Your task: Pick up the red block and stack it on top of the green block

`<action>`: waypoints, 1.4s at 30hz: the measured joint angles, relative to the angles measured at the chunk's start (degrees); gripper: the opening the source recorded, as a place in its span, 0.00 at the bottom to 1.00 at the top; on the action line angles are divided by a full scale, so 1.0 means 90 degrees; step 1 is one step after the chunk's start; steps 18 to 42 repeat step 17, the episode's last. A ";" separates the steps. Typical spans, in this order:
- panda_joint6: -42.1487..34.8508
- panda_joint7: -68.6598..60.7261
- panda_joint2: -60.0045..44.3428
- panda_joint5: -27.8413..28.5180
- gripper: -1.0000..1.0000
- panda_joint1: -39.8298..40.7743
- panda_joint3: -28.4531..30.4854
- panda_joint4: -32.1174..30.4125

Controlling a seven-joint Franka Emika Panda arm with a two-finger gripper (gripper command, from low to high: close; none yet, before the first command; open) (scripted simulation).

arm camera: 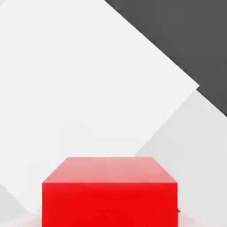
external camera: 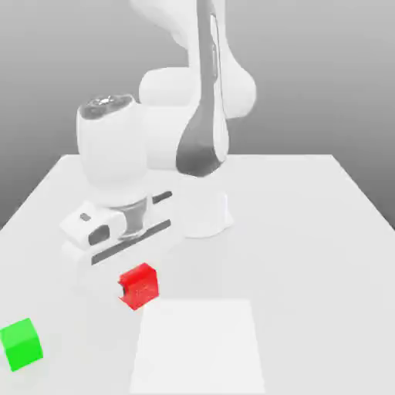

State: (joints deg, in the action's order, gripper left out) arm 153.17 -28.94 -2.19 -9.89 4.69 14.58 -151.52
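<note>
Grip of the white two-finger gripper (external camera: pixel 137 287) narrow around a small red matte cube (external camera: pixel 140 288), well apart from a green matte cube (external camera: pixel 21 345).

Red block (external camera: pixel 140 286) seems held, well apart from green block (external camera: pixel 21 345).

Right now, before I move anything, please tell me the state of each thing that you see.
pincer: shut on the red block
red block: gripped, not stacked; whether lifted, I cannot tell
green block: standing on the table, nothing on top
arm: bent, reaching down
white square: lying flat
</note>
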 joint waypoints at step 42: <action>0.0083 -0.2796 -0.1981 -0.0304 1.00 0.1373 0.0179 0.1805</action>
